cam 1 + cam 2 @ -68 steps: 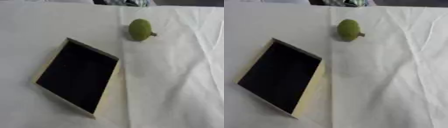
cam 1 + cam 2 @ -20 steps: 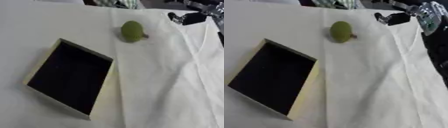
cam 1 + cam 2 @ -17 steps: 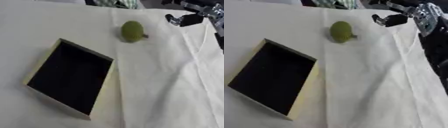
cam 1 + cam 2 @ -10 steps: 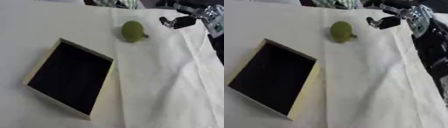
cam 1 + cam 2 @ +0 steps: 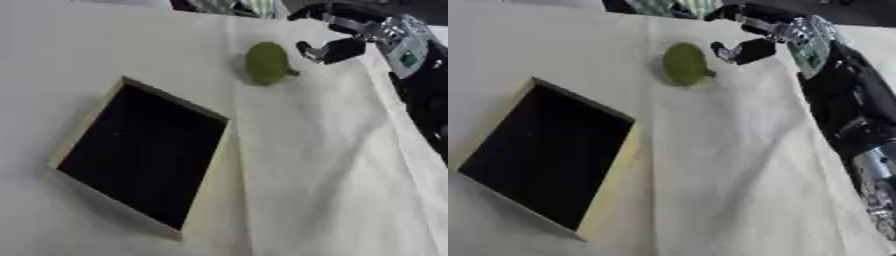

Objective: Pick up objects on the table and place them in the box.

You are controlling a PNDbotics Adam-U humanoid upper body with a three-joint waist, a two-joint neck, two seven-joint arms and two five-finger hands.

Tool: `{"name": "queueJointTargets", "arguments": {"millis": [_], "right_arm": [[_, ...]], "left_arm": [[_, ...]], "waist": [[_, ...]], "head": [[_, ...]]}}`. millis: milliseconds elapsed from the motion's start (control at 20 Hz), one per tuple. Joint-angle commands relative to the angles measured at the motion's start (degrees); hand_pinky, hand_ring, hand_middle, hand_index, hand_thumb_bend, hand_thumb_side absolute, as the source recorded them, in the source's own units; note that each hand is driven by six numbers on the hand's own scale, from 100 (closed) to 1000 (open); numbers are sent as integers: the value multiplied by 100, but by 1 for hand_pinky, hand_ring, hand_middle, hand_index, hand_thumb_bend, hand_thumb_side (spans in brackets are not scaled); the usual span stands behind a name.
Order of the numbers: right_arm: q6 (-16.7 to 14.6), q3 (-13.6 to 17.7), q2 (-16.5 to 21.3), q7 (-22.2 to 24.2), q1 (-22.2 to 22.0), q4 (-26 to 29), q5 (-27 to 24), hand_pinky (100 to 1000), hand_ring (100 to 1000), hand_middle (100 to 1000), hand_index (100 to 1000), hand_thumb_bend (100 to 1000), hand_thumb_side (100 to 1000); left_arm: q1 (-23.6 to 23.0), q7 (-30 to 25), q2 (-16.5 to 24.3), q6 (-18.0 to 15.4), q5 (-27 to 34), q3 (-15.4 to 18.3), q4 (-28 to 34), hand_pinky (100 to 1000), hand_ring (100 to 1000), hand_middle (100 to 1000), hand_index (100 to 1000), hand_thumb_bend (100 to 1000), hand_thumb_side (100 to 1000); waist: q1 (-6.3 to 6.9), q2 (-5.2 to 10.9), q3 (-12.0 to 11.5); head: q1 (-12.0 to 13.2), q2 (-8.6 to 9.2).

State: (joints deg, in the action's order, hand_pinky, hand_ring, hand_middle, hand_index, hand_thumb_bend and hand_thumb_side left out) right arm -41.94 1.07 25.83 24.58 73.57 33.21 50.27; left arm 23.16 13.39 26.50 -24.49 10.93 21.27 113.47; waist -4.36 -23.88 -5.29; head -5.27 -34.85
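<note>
Item: green fruit point(image 5: 266, 63), oval, with a short stem at its right side. It is laid on the white cloth point(image 5: 332, 165) near the table's far edge, well apart from the box and untouched by anything.

Item: box point(image 5: 140, 154), shallow and rectangular, with a pale rim and a black interior. It is set askew on the cloth in the near left part of the table, one corner pointed away from the robot. Nothing is seen inside it.

Item: right hand point(image 5: 337, 37), black with silver parts, entered from the upper right corner. It is held just to the right of the fruit, above the cloth, with a narrow gap left between them. The fingers point(image 5: 750, 22) are seen spread in a loose arch beyond the fruit and to its right, and the thumb point(image 5: 325, 51) is set apart from them, lower and nearer. The hand is thus held well parted, and nothing is grasped in it. The forearm point(image 5: 846, 107) is seen along the right edge in the right eye view.

Item: left hand. It is shown in neither view.

Item: cloth, white, creased lengthwise down the middle of the table and wrinkled toward the right.
</note>
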Motion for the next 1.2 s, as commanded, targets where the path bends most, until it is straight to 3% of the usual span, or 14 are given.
{"name": "queueJointTargets", "arguments": {"millis": [50,400,800,1000,1050,1200], "right_arm": [[-608,62,14,732,150,112,63,981,1000,910,973,100,491],[-576,106,-65,704,104,154,374,979,1000,909,990,100,464],[-618,171,-153,598,84,157,450,981,1000,891,999,100,564],[-671,151,-183,625,63,127,401,978,1000,879,975,100,519],[-702,129,-199,651,51,118,384,981,1000,855,950,100,401],[-850,61,-228,818,19,63,277,979,1000,822,918,100,245]], "left_arm": [[88,-20,71,-10,25,14,112,660,646,560,716,291,294],[140,-41,60,-9,36,-12,112,660,645,560,716,301,293],[219,-137,38,-28,94,-46,112,660,645,560,714,298,297],[232,-150,36,-17,112,-46,112,660,645,560,714,294,300],[236,-152,36,-15,114,-48,112,660,645,560,714,294,299],[245,-154,36,-15,121,-50,112,660,645,560,714,295,299]], "waist": [[32,106,-24],[26,57,-74],[9,-25,-168],[-1,-36,-185],[-3,-37,-188],[-3,-37,-194]], "head": [[-36,104],[-75,124],[-124,183],[-134,158],[-132,154],[-126,144]]}}
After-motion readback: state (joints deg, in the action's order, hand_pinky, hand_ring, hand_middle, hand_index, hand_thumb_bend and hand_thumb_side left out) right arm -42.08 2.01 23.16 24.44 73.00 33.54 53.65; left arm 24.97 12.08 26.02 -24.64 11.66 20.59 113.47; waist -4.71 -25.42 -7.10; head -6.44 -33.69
